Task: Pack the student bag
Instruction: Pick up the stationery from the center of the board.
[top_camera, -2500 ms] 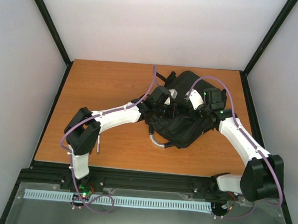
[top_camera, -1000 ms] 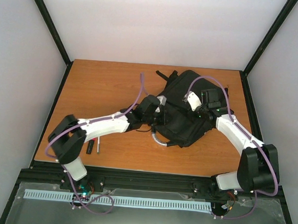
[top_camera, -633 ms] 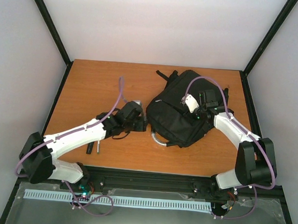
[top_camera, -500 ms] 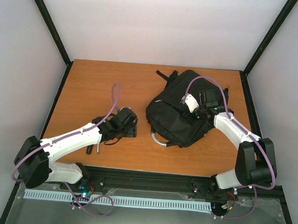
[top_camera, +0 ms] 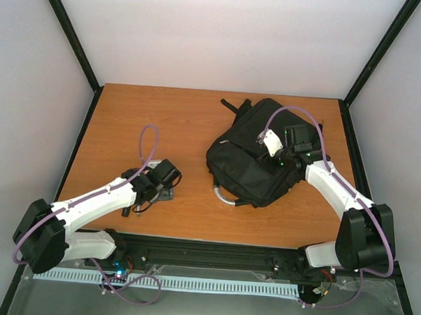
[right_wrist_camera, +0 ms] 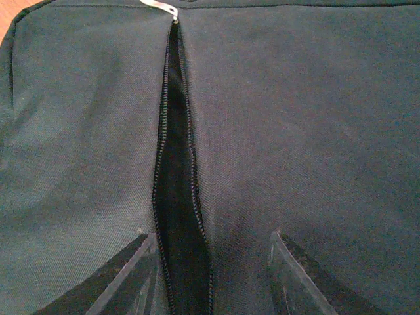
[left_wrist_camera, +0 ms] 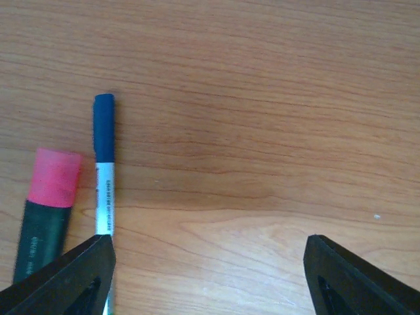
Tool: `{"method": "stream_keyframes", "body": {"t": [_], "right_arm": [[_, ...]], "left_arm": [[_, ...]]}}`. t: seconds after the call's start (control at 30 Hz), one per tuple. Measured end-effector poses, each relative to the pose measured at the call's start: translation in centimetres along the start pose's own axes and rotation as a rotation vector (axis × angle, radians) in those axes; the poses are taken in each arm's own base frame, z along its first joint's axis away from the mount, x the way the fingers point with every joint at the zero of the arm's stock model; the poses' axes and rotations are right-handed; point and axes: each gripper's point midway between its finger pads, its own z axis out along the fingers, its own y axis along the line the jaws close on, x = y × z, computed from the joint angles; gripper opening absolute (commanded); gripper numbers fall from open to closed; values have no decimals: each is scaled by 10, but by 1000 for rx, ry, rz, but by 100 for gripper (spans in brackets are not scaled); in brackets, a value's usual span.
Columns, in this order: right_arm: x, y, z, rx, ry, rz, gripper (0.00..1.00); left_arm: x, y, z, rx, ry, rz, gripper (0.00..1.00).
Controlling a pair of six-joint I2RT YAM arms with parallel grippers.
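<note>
The student bag (top_camera: 249, 159), a large black backpack, lies at the table's right with its pale grey loop handle (top_camera: 222, 195) toward the front. My right gripper (right_wrist_camera: 213, 269) hangs open just above the bag's fabric (right_wrist_camera: 295, 131). A partly open zip slit (right_wrist_camera: 176, 197) runs between its fingers, and the zip pull (right_wrist_camera: 161, 8) is at the far end. In the top view that gripper (top_camera: 278, 157) sits over the bag's right side. My left gripper (left_wrist_camera: 210, 279) is open over bare wood, well left of the bag, low over the table (top_camera: 163, 189).
A blue-capped white pen (left_wrist_camera: 104, 170) and a pink-capped dark marker (left_wrist_camera: 47, 210) lie side by side on the wood, just beyond my left finger. The table's front edge (top_camera: 192, 235) runs close behind the left gripper. Black frame posts stand at the table's corners.
My left arm has drawn back from the bag to the near left and its jaws have opened. The right gripper's jaws have opened above the bag. The bag has settled flat.
</note>
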Motion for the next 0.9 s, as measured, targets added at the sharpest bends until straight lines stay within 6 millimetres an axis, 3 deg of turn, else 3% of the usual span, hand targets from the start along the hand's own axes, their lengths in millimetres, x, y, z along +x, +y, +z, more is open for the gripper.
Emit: {"method": "stream_keyframes", "body": {"t": [0.17,0.33,0.9], "right_arm": [[0,0,0,-3,-1,0,47],[0,1,0,-6,-1,0,47],[0,1,0,-6,-2,0,46]], "left_arm": [[3,23,11,-74,5,-81,88],[24,51,29,-121,58,-143,82],[33,48,45,-73,78,-195,66]]}}
